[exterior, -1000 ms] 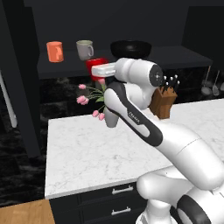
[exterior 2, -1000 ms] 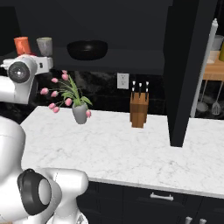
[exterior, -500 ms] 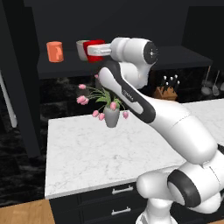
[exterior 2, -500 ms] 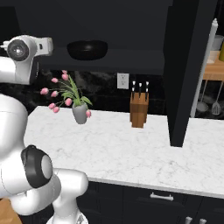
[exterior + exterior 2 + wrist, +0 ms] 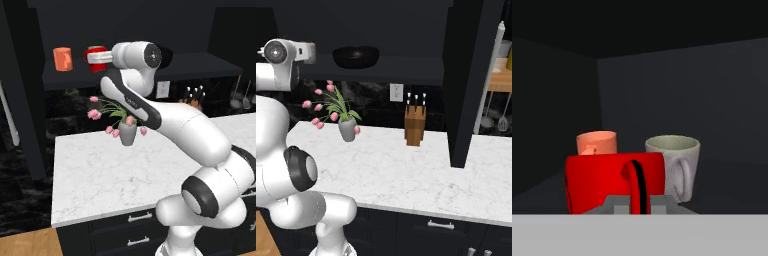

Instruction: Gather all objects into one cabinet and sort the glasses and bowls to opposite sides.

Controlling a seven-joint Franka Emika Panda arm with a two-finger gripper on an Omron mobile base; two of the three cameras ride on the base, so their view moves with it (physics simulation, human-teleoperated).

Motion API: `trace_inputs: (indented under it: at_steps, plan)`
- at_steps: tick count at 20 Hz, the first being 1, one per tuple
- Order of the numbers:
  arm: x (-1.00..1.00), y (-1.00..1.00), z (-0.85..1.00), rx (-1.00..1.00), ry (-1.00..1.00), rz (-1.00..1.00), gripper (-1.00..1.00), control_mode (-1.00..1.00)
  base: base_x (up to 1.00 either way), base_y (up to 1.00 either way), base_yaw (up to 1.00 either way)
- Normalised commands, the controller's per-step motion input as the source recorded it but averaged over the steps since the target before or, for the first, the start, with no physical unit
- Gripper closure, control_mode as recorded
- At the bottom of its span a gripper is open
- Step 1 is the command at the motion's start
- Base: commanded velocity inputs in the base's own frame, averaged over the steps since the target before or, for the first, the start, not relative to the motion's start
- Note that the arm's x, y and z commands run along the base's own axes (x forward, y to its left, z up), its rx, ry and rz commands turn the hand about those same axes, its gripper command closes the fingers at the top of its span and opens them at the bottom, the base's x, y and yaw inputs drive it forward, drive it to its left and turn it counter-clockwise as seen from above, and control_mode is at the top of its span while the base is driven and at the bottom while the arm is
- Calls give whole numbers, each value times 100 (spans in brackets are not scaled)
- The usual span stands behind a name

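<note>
gripper (image 5: 633, 210) clamped on the red mug (image 5: 614, 182) by its handle, over the cabinet shelf (image 5: 200, 67). orange mug (image 5: 597, 143) and pale mug (image 5: 673, 162) shelved just behind. black bowl (image 5: 355, 56) well apart, far side. left: set red down.

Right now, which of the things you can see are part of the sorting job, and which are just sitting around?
Part of the job:
- red mug, held in the shut claw
- orange mug
- pale grey-white mug
- black bowl
- cabinet shelf

Just sitting around:
- vase of pink tulips
- knife block
- marble counter
- hanging utensils
</note>
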Motion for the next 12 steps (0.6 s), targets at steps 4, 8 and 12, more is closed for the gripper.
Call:
trace_inputs:
  at_steps: [4,8,12]
  plan:
    - [28,19,-34,0,0,0,100,-100,0,0,0]
    - [55,0,0,1,1,0,100,-100,0,0,0]
    - [49,0,-1,0,0,0,100,-100,0,0,0]
